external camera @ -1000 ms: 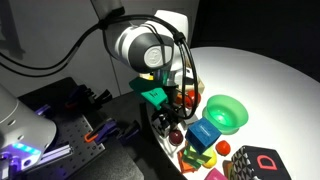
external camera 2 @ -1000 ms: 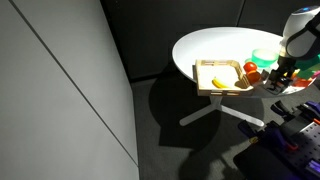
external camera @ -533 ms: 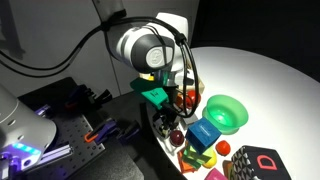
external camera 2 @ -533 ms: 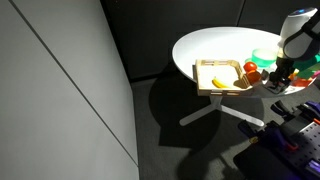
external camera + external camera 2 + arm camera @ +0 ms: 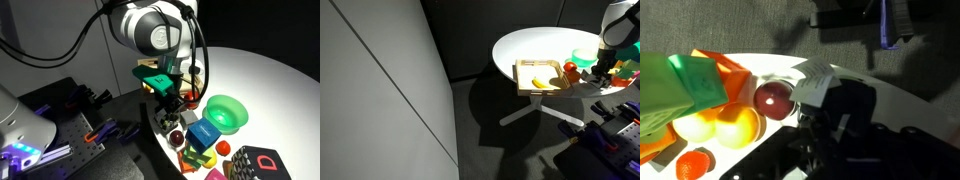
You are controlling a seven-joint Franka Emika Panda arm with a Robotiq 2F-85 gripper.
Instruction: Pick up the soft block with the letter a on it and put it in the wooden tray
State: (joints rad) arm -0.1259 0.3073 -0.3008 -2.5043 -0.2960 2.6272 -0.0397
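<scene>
Gripper (image 5: 181, 96) sits higher than a moment ago, jaws clamped on the soft block (image 5: 821, 82), red ball (image 5: 773, 100) just beside them.

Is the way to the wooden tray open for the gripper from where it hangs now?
Probably yes. The gripper hangs above the table, the wooden tray is open on top with only a banana inside, and the small toys between them look low enough to pass over.

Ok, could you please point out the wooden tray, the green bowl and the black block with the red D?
wooden tray (image 5: 533, 70), in an exterior view, on its bare floor.
green bowl (image 5: 228, 114), in an exterior view, on its inner wall.
black block with red D (image 5: 262, 162), in an exterior view, on its top face.
</scene>
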